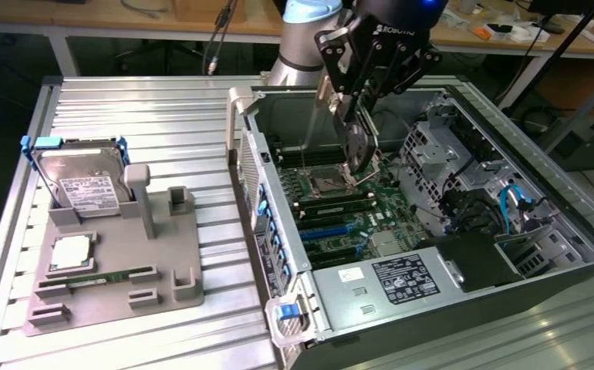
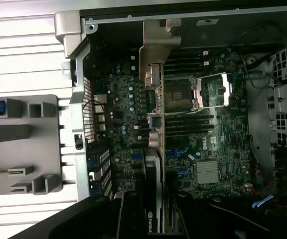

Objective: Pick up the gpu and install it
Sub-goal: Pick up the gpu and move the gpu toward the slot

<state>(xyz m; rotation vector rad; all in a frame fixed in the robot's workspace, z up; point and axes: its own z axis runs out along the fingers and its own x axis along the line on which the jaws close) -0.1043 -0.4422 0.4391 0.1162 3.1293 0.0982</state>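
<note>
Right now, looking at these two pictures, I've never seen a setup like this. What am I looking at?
A robot arm is working over an open computer case on a metal table. One picture comes from a camera off the arm, the other from a camera on its wrist, looking down into the case. The hand grips the gpu, a card with a round black fan, above the motherboard. Beside the case, a grey holder carries a hard drive, a square silver chip and a memory stick.
</note>
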